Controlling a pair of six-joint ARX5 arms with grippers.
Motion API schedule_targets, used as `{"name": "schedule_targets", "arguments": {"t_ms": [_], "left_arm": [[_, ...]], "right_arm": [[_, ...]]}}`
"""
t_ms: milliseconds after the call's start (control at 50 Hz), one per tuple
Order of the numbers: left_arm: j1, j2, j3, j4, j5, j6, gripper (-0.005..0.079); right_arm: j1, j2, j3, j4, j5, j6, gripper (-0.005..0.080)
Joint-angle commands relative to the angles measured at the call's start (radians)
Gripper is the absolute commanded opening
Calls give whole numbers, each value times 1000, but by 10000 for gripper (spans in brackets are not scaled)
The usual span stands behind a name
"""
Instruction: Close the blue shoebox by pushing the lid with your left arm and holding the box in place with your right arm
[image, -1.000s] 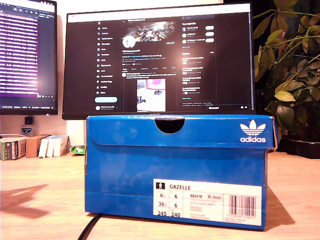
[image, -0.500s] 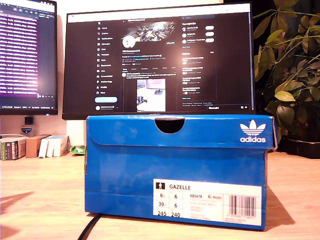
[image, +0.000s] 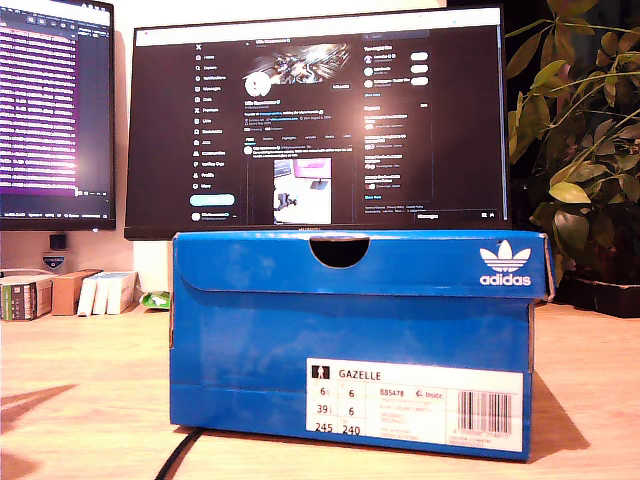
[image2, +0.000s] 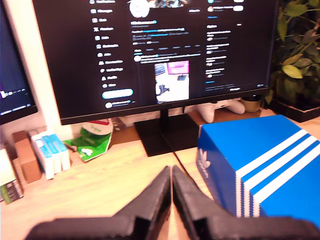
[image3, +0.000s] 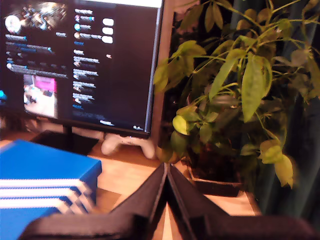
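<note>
Shoebox (image: 350, 340), blue, stands on the wooden desk (image: 80, 390) with its lid (image: 360, 262) down flat over the body, just in front of the big monitor (image: 320, 120). A label with a barcode is on the box's near end. Bare desk lies open at both long sides of the box, and also before it. A black cable (image: 180, 455) runs out from under the near bottom edge of the box.

Behind the box I count two monitors: the big one, and a second monitor (image: 55, 110) beside it. Small boxes (image: 65, 292) and a green packet (image: 155, 298) lie on the desk near the stand of the big monitor. One plant (image: 580, 150) in a tray stands at the other side of the box, close to its far corner. A white game controller (image2: 220, 107) lies behind the box, under the big monitor.

My first gripper (image2: 171, 187) has its fingers pressed together and holds nothing; it is above bare desk beside the box, apart from it. My second gripper (image3: 166, 182) is also pressed together and empty, between the box and the plant, touching neither.
</note>
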Motion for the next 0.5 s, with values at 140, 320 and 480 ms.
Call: {"name": "schedule_targets", "arguments": {"t_ms": [140,320,480], "left_arm": [[-2,-41,-125,65,-13,-45,-19],[-16,-76,-220,158,-66,-150,-19],[-42,-76,-267,198,-116,-123,-19]], "right_arm": [[-2,-6,-28,28,-5,95,-12],[-2,-6,-90,142,11,132,-12],[-2,-6,-211,277,21,153,-12]]}}
